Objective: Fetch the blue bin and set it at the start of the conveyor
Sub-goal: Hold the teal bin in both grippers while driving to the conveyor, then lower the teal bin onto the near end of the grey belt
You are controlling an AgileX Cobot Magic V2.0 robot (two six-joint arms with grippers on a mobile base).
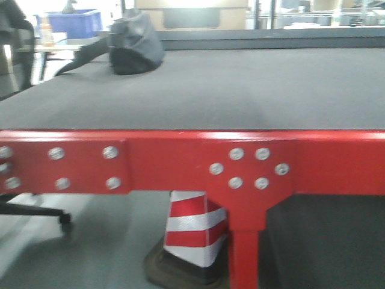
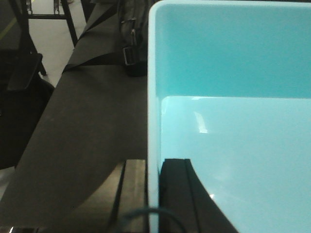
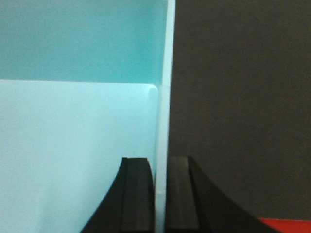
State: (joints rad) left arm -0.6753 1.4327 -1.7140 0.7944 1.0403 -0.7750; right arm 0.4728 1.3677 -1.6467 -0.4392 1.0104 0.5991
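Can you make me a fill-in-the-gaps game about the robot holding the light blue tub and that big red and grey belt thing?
The blue bin is held by ____ pincers: the left pincer and the right pincer, each with one finger on either side of a wall.
The conveyor start is edged by a bolted frame painted ____.
Under that frame stands a striped traffic ____.
Missing words: two; red; cone.

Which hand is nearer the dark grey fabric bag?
Left. Left hand clamps the pale cyan plastic bin by the wall facing the bag; right hand grips the opposite wall.
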